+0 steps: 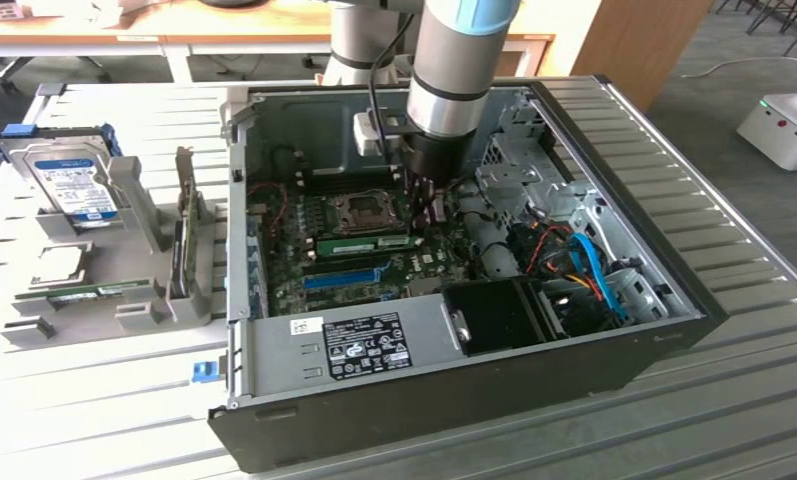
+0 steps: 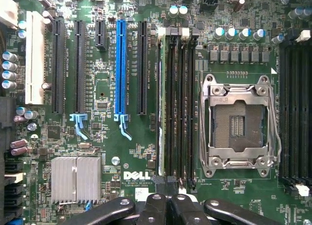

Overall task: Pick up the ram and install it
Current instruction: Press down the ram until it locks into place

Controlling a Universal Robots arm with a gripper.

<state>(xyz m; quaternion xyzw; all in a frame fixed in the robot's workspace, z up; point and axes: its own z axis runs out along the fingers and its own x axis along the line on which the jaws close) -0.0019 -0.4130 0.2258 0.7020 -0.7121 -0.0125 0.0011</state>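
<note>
Your gripper is hovering with jaws closed and empty over the motherboard's memory slots, where one ram is sitting seated; a second ram is waiting on the counter rack.

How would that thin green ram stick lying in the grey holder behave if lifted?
The ram is a slim, flat board, so it is probably light and stiff rather than floppy. With flat sides it should not roll. Its exposed chips suggest it is fragile and could be damaged by rough gripping.
</note>
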